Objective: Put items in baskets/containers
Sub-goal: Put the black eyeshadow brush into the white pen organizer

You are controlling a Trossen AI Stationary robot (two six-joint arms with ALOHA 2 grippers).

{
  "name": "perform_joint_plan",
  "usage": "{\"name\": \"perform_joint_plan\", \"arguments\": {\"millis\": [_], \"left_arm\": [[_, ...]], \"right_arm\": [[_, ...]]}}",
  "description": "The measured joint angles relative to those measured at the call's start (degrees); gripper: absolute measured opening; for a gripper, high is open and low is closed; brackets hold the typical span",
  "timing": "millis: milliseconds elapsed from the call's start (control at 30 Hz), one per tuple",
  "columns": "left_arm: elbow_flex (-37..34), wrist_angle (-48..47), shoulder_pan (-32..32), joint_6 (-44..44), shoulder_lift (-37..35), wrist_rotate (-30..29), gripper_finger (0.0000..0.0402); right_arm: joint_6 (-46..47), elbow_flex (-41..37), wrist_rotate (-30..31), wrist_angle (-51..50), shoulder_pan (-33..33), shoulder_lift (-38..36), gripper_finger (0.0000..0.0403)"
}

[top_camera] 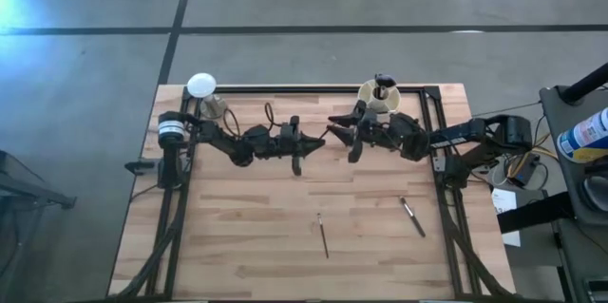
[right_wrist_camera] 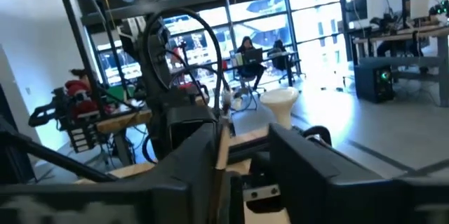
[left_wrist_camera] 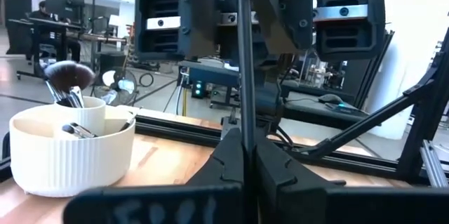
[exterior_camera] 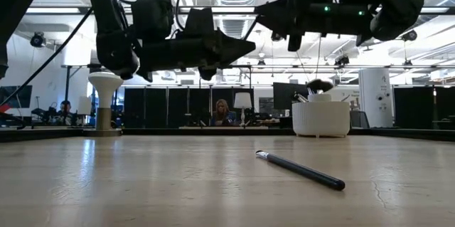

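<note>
Two dark arms meet above the far half of a wooden table [top_camera: 247,227], tool to tool, at about 12 o'clock from the table's middle. The left tool [left_wrist_camera: 242,140] has its fingers pressed together on a thin dark held brush [left_wrist_camera: 242,55], which stands up from between them. The right tool [top_camera: 344,135] faces it with fingers apart. This looks like a handover in mid-air, not yet finished.

The cup [exterior_camera: 321,119], cream-white and ribbed, sits at 1 o'clock near the far edge, just beyond the right tool, with several brushes already standing in it. Two loose brushes lie flat on the table, one at 6 o'clock [top_camera: 323,235] and one at 4 o'clock [top_camera: 411,216], well apart.

Next, the right tool likely needs to close on the handle before the left lets go, then carry it to the cup.

A black frame [top_camera: 285,89] borders the table. A white disc stand [top_camera: 201,85] occupies the 11 o'clock corner. The near half lies open apart from the loose brushes.
</note>
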Motion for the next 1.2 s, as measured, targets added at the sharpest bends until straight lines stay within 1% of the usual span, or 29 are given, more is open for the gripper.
{"name": "perform_joint_plan", "arguments": {"millis": [167, 200, 233, 333, 400, 500, 633, 833, 933, 1067, 1200], "left_arm": [[0.02, -0.24, 0.1, 0.02, 0.0, 0.0, 0.0005], [0.04, -0.4, 0.12, 0.03, 0.0, -0.2, 0.0005], [0.17, -0.54, 0.13, -0.43, 0.0, -0.65, 0.0006], [0.56, -2.62, 0.29, -2.2, -0.29, -2.27, 0.0015], [0.61, -5.31, 0.72, -2.83, -0.91, -2.42, 0.0029], [0.55, -9.45, 1.39, -4.21, -1.88, -2.67, 0.0053], [0.5, -10.14, 2.06, -4.35, -2.36, -2.99, 0.0073], [0.39, -10.46, 1.94, -2.72, -2.36, 0.26, 0.0077], [0.39, -10.51, 2.01, -2.36, -2.36, 0.45, 0.0078], [0.37, -11.18, 2.01, -1.68, -2.36, 0.46, 0.0078], [0.37, -11.59, 2.01, -1.48, -2.36, 0.46, 0.0078]], "right_arm": [[-1.38, 0.0, -2.09, 0.31, 0.04, 0.0, 0.0034], [-1.51, 0.0, -2.23, 0.3, 0.04, 0.0, 0.0022], [-1.82, -0.02, -2.25, 0.18, 0.05, -0.02, 0.0019], [-2.41, -0.05, -2.23, -0.99, -0.31, -0.59, 0.0017], [-3.7, -0.07, -2.21, -4.05, -0.88, -2.01, 0.0017], [-5.27, -0.11, -1.87, -11.23, -2.4, -6.29, 0.0016], [-8.25, 0.07, 0.8, -25.38, -4.24, -14.73, 0.0015], [-14.66, 2.01, 14.67, -50.62, -6.39, -29.42, 0.0014], [-15.97, 2.21, 18.47, -59.41, -8.71, -34.41, 0.0014], [-15.95, 2.19, 19.18, -65.35, -12.86, -37.55, 0.0014], [-16.04, 0.95, 18.82, -65.48, -16.46, -36.98, 0.0014]]}}
